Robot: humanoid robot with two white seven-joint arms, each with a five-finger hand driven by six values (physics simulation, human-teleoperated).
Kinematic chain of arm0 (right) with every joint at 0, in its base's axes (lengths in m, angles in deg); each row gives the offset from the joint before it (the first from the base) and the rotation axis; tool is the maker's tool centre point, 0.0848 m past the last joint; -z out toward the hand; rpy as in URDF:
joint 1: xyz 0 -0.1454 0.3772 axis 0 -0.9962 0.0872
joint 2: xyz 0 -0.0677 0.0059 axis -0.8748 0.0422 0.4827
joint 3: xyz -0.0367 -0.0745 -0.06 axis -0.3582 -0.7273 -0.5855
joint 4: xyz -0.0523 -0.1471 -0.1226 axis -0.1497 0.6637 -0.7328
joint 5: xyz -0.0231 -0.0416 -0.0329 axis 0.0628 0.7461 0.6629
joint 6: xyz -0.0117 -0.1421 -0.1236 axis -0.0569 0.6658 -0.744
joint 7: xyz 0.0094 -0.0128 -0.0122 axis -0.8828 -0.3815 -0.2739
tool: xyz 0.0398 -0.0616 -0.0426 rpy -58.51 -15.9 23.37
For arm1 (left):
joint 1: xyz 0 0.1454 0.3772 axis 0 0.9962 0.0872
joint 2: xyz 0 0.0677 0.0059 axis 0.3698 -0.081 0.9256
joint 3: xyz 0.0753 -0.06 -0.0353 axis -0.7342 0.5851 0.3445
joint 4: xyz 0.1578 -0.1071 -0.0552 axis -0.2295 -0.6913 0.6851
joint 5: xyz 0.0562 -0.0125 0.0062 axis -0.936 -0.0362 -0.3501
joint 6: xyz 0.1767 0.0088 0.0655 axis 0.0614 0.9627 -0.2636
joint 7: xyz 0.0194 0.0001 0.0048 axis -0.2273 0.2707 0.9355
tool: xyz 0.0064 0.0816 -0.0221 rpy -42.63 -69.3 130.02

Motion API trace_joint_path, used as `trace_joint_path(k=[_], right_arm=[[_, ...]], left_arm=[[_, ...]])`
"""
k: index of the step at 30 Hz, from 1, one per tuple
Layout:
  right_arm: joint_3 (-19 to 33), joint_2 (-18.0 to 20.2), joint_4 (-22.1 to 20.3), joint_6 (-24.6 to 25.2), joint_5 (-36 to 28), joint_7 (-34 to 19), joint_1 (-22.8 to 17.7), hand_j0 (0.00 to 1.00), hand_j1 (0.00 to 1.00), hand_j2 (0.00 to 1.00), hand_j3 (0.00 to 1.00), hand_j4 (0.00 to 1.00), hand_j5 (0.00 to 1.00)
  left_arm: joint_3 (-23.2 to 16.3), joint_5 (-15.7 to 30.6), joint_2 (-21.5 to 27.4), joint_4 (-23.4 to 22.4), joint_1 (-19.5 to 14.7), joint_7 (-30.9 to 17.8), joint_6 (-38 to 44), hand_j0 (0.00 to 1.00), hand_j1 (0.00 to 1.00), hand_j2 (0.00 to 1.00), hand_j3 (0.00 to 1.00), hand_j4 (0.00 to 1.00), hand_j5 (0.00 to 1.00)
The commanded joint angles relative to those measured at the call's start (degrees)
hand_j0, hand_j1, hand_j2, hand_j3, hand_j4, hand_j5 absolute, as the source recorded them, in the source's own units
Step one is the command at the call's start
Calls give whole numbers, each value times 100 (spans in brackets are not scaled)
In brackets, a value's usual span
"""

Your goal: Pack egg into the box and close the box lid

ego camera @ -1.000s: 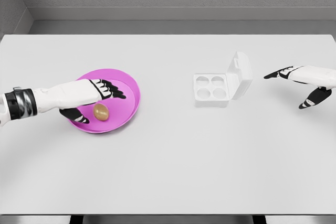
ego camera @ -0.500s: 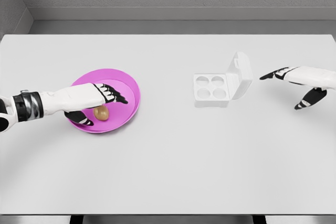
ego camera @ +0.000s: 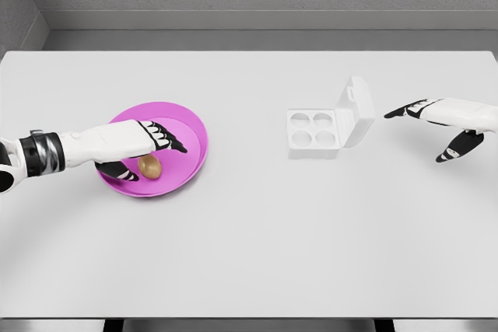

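A brown egg point(ego camera: 150, 167) lies on a pink plate point(ego camera: 187, 126) at the table's left. My left hand point(ego camera: 158, 162) hovers right over the egg, its fingers point(ego camera: 166, 136) spread above it and the thumb low on the egg's left side. The fingers are open and have not closed around the egg. A white egg box point(ego camera: 314, 134) with four empty cups sits right of the table's middle, its lid point(ego camera: 354, 113) standing open on the right side. My right hand point(ego camera: 415, 137) floats open just right of the lid, apart from it.
The white table point(ego camera: 257, 239) stretches wide in front of the plate and box. A grey wall runs along its far edge.
My left hand has drawn slightly back and settled lower over the egg, the thumb coming closer to it. The right hand has shifted a little towards the lid.
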Motion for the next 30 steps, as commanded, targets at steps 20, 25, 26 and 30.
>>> trace_joint_path(k=[20, 25, 26, 30], right_arm=[[12, -29, 60, 23, -35, 2, 9, 100, 100, 100, 100, 100, 100], [12, -29, 60, 23, -35, 2, 9, 100, 100, 100, 100, 100, 100], [12, -29, 60, 23, -35, 2, 9, 100, 100, 100, 100, 100, 100], [12, -29, 60, 23, -35, 2, 9, 100, 100, 100, 100, 100, 100]], left_arm=[[-6, -19, -15, -100, 9, 2, 15, 76, 76, 76, 76, 76, 76], [-6, -19, 20, -100, 26, 2, 15, 74, 74, 74, 74, 74, 74], [-6, -19, 29, -100, 26, 2, 15, 74, 74, 74, 74, 74, 74], [-6, -19, 47, -100, 44, 2, 15, 73, 73, 73, 73, 73, 73]])
